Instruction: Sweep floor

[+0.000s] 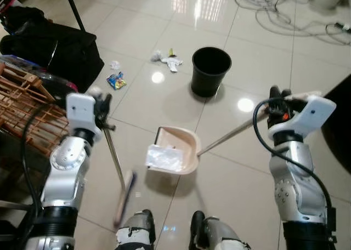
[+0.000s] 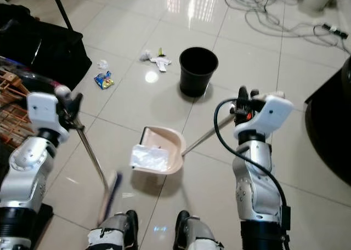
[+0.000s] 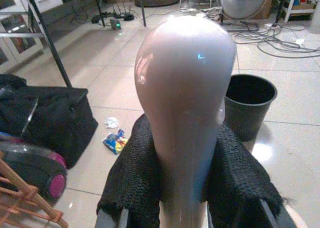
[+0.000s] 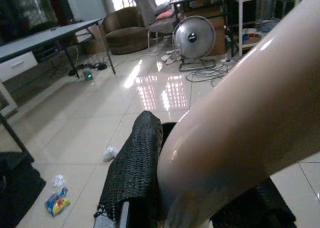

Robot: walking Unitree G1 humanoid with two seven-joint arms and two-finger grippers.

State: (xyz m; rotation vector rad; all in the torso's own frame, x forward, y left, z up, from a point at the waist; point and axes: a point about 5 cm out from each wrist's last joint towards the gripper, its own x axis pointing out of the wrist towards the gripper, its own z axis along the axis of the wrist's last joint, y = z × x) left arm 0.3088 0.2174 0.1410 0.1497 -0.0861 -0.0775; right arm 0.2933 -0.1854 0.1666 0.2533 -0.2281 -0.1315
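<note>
My left gripper [image 1: 102, 104] is shut on the top of a broom handle [image 3: 185, 113]; its pink-bristled head [image 1: 124, 198] rests on the tiles by my feet. My right gripper [image 1: 277, 99] is shut on the long handle [image 4: 240, 138] of a beige dustpan [image 1: 184, 146], which is held just above the floor ahead of me with a crumpled clear plastic wrapper [image 1: 163, 158] inside. A black bin [image 1: 210, 70] stands upright beyond the dustpan. Litter lies on the tiles left of the bin: white paper scraps [image 1: 167, 59], a colourful snack wrapper [image 1: 116, 81] and a small white wad [image 1: 114, 65].
A black bag [image 1: 52, 50] and a wooden rack [image 1: 24, 104] stand at my left. Cables [image 1: 285, 11] trail across the floor at the back right, and a fan [image 4: 194, 38] stands farther off. A dark object [image 1: 340, 129] edges in at the right. Glossy tiles lie between the dustpan and bin.
</note>
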